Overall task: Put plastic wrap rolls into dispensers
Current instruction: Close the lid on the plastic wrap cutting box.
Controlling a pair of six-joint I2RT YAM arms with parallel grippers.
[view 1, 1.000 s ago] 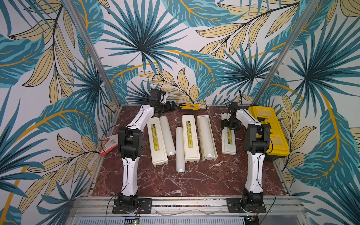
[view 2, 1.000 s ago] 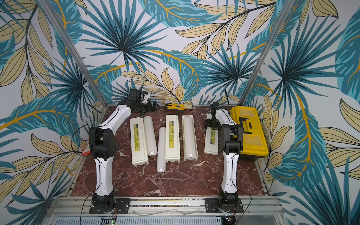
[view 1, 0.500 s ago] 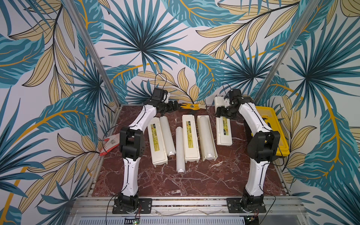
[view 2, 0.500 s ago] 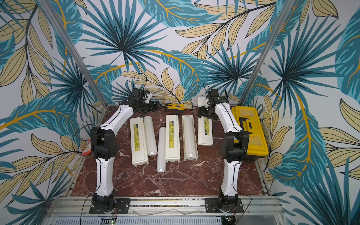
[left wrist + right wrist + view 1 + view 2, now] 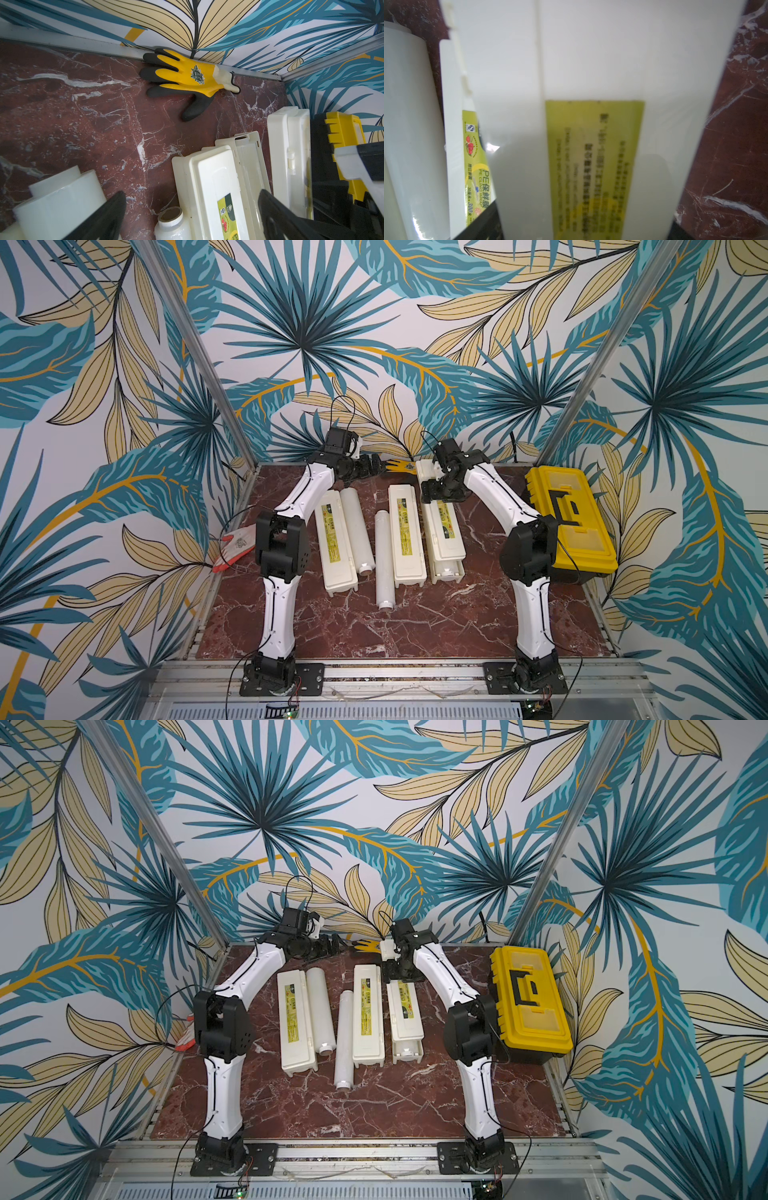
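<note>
our right gripper holds a cream box above a second box near the bench back edge; our left gripper gapes wide.

yellow label on a dispenser reads "pe保鲜膜", "pe cling wrap", "300", nearer dispenser label blurred

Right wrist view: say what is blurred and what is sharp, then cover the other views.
Right wrist view: the nearest dispenser fills the frame, its yellow label blurred; the neighbouring label reads sharper. Left wrist view: yellow glove crisp, plastic wrap roll bright, little surface detail. Both top views: table evenly lit, sharp.
</note>
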